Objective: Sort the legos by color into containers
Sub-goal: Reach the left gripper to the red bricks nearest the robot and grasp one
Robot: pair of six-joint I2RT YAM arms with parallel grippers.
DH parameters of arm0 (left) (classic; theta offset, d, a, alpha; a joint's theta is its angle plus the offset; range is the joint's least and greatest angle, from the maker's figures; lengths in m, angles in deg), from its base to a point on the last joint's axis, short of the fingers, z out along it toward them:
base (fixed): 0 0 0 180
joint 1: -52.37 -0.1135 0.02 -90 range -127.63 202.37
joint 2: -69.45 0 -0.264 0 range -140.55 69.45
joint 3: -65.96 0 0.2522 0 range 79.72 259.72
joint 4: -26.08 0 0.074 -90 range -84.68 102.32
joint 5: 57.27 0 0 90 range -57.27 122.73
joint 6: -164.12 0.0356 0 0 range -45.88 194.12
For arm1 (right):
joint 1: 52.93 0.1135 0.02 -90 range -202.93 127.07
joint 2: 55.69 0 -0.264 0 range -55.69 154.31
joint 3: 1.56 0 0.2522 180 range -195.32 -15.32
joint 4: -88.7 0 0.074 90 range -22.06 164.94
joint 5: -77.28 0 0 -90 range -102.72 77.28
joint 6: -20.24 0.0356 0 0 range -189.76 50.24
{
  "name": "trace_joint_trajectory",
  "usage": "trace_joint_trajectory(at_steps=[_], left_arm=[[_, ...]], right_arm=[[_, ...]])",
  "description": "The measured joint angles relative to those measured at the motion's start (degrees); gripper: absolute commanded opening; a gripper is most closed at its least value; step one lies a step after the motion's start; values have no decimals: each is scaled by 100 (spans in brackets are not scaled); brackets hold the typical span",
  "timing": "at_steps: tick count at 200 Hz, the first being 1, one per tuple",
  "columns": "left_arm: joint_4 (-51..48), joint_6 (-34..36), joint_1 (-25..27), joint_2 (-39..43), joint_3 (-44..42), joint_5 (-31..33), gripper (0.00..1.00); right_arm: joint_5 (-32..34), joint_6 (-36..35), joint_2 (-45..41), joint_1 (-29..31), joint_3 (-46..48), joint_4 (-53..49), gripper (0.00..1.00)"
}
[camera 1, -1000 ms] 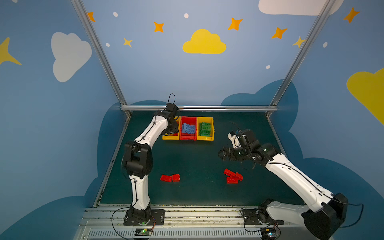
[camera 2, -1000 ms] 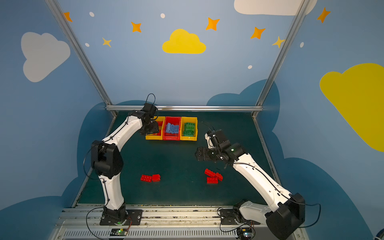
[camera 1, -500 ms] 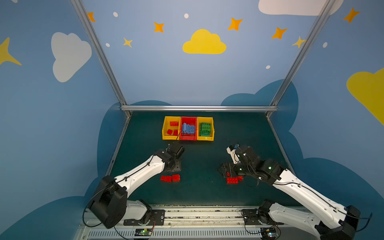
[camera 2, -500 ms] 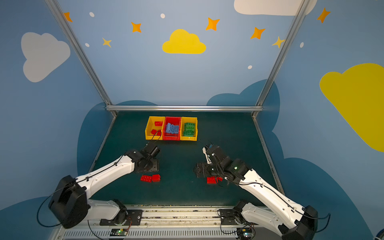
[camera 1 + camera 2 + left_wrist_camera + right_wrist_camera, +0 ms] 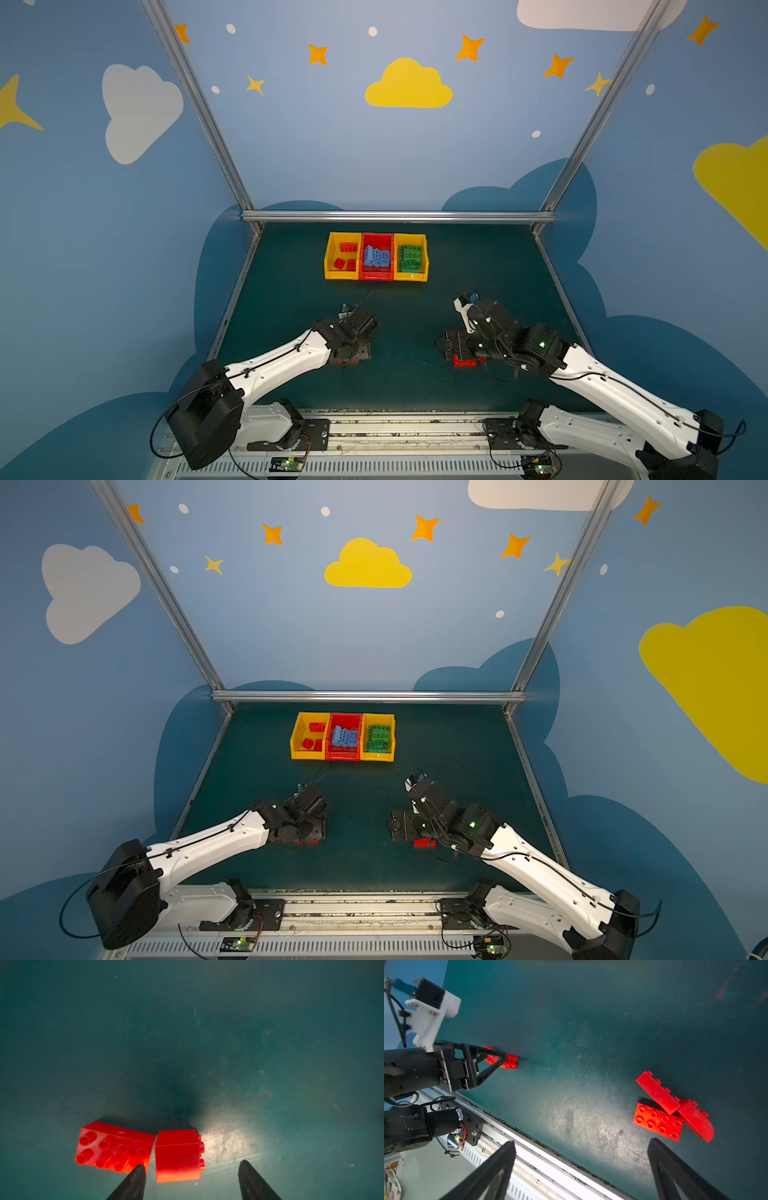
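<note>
Near the bench's (image 5: 409, 328) front edge, the left gripper (image 5: 191, 1163) stands released, astride one of two red legos (image 5: 177, 1156). The right gripper (image 5: 581, 1141), jaws wide and empty, faces three red legos (image 5: 658, 1121). At the far edge, three containers (image 5: 376, 276) hold three red bricks (image 5: 339, 263), perhaps four blue bricks (image 5: 376, 257) and several green bricks (image 5: 410, 257). Both grippers sit lower than half a second ago.
</note>
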Motion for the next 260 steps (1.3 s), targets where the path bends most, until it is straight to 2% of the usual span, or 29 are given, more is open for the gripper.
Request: trace_joint_trajectory(at_steps=[99,127,152,166,181,232,260], left_arm=[[341,-168,127,-748,-70,-76,64],[433,-190,153,-918,-70,-85,56],[472,-181,160,-1145,-50,-72,44],[442,-173,173,-1248,66,-44,35],[413,-155,173,-1370,192,-7,31],[-98,11,94,-1725,931,356,30],[-345,337,-387,-1904,1808,492,30]], right_arm=[[83,13,-79,9,166,-35,97],[127,17,-103,9,166,-42,97],[160,17,-120,9,166,-46,97],[173,17,-149,9,166,-59,97],[188,17,-188,9,166,-87,97],[332,-13,-284,9,144,-201,97],[367,-144,-181,-9,-92,-304,97]])
